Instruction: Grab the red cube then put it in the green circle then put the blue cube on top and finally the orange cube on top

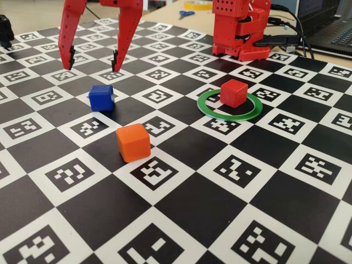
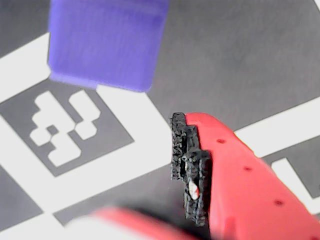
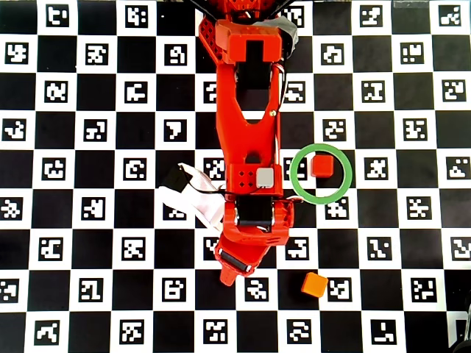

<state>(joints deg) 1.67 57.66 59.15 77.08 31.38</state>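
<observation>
The red cube (image 1: 234, 92) sits inside the green circle (image 1: 230, 117), toward its far side; the overhead view shows the red cube (image 3: 321, 165) within the green circle (image 3: 294, 181). The blue cube (image 1: 102, 97) rests on the board to the left, and the orange cube (image 1: 133, 142) lies nearer the camera. My gripper (image 1: 93, 59) hangs open just behind and above the blue cube, with nothing between its fingers. In the wrist view the blue cube (image 2: 107, 42) lies ahead of the gripper (image 2: 115, 170), whose black-padded finger (image 2: 190, 165) is on the right. In the overhead view the arm hides the blue cube; the orange cube (image 3: 315, 284) shows below.
A black-and-white checkerboard with printed markers (image 1: 181, 198) covers the table. The red arm base (image 1: 242, 27) stands at the back. Behind it lie scissors (image 1: 186, 14), cables and a laptop (image 1: 330, 25). A small black object (image 1: 5, 30) sits at the far left.
</observation>
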